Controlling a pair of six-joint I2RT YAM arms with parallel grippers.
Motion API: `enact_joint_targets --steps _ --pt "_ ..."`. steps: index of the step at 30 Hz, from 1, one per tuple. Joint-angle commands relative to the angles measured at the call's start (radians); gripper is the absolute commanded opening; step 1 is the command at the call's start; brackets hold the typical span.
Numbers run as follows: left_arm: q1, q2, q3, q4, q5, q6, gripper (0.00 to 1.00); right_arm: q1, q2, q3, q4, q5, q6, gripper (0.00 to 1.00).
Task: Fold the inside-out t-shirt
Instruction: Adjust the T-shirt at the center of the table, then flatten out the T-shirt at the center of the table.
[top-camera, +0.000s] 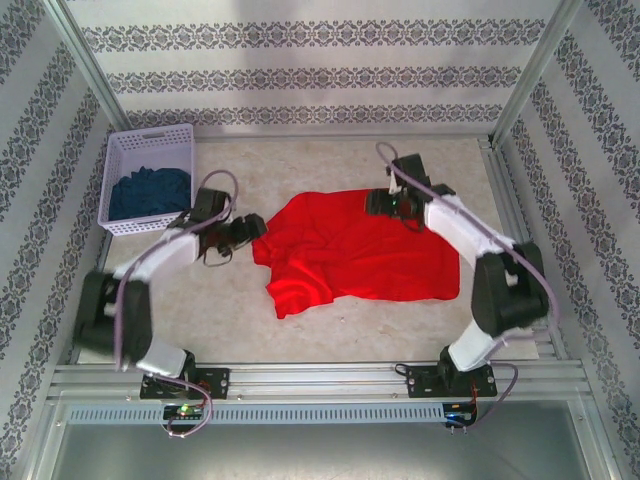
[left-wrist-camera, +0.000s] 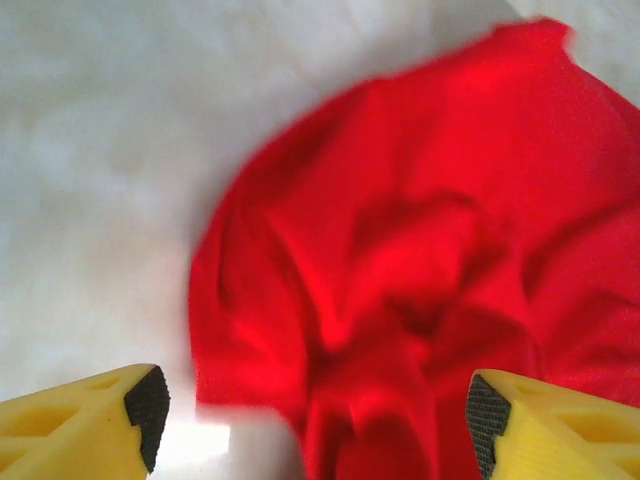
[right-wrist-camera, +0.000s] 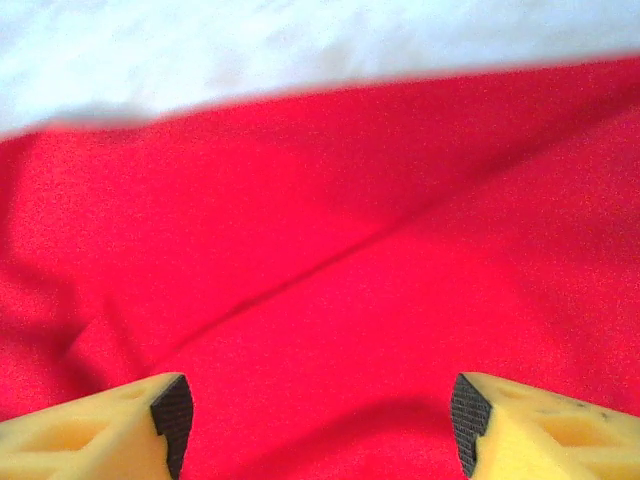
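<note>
While L gripper (left-wrist-camera: 318, 410) & R gripper (right-wrist-camera: 320, 400) gape empty, t-shirt (top-camera: 350, 250) lies on beige table (top-camera: 300, 170), patterned walls (top-camera: 300, 75).

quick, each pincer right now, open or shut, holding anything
left pincer: open, holding nothing
right pincer: open, holding nothing, over the red t-shirt

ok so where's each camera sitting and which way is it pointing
Top external: above and behind the arm bases, looking down on the table, the t-shirt and the basket; both arms, the left gripper and the right gripper show.
Left wrist: on the left arm, looking down past its open yellow fingers at the t-shirt's crumpled edge and bare table.
Right wrist: on the right arm, looking down past its open fingers at smooth red cloth.
Shared: all three see the t-shirt.
</note>
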Motion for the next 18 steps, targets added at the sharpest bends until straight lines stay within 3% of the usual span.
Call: enact_joint_targets --steps 1,8,13,18 --pt "0.003 0.195 0.145 0.081 -0.015 0.057 0.80 -0.042 0.164 0.135 -0.069 0.083 -0.086 0.74" --pt "-0.015 0.419 0.328 0.028 0.039 0.100 0.81 -0.024 0.465 0.482 -0.234 -0.028 -0.226 0.84" --pt "-0.028 0.461 0.293 0.074 0.084 0.075 0.70 0.023 0.598 0.675 -0.416 -0.043 -0.336 0.85" --pt "-0.028 0.455 0.275 0.080 0.096 0.079 0.58 0.065 0.642 0.729 -0.472 -0.061 -0.454 0.87"
